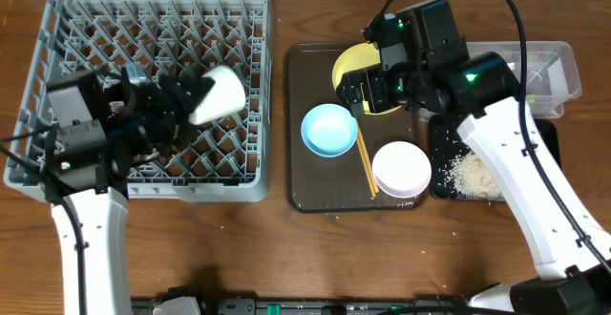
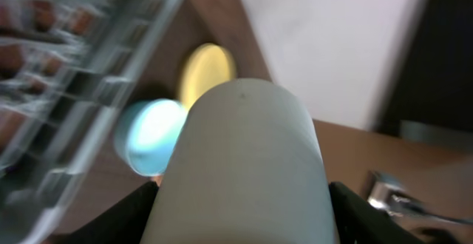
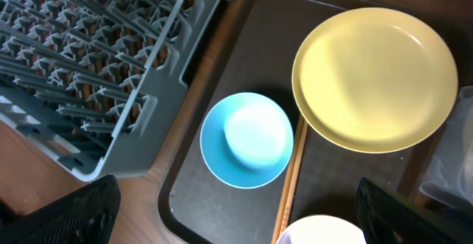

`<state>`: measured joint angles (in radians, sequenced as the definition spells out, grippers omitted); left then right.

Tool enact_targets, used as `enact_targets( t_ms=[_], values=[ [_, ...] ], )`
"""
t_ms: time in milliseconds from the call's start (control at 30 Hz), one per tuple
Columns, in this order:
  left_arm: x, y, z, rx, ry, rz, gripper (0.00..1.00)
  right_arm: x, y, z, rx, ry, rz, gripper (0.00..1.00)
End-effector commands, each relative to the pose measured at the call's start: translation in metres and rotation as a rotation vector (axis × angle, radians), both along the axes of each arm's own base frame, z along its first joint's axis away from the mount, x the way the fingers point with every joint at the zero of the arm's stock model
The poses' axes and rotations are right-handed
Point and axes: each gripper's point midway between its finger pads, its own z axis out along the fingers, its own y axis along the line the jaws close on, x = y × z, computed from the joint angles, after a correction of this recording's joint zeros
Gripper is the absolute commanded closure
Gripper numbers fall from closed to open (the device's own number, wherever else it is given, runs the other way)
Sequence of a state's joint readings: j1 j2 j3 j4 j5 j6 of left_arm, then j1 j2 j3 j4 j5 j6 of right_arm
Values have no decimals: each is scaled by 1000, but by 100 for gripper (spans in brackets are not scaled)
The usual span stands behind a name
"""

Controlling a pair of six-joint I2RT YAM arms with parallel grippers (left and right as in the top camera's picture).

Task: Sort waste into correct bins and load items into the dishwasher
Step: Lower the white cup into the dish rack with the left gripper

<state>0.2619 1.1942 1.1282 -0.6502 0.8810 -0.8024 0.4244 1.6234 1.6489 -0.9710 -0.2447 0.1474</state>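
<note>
The left arm's jaws (image 1: pixel 186 101) were clamped on the small white cup (image 1: pixel 220 94), which was tipped on its side over the pegs of the grey dish rack (image 1: pixel 191 190), near the rack's right half. I could not tell whether the cup touched the pegs. The right arm's jaws (image 1: pixel 368 91) stood wide apart, holding nothing, above the yellow plate (image 3: pixel 375 78). That plate lay at the far end of the dark brown tray (image 1: pixel 305 183). The light blue bowl (image 3: pixel 247 139) sat just beside it, with the white bowl (image 1: pixel 401 169) nearer the front and the wooden chopsticks (image 1: pixel 365 157) lying between the two bowls. To the right on the worktop (image 1: pixel 286 258), rice scraps (image 1: pixel 473 174) lay in the black tray (image 1: pixel 442 148), with the clear tub (image 1: pixel 561 67) behind it.
</note>
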Motion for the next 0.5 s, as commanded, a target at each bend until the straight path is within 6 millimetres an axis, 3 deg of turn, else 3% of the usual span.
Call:
enact_targets(
  t_ms=[0,100,300,467],
  values=[
    [-2,21,9,368,-49,13,71,2,0,-2,-25,-13,6,1],
    [-17,21,-2,484,44,11,71,2,-1,-2,-30,-15,2,1],
    [-45,13,-44,689,258,-42,71,-1,-2,-5,-37,1,2,1],
    [-45,-10,-74,751,344,-157,71,-1,-2,-6,-39,5,2,1]
  ],
)
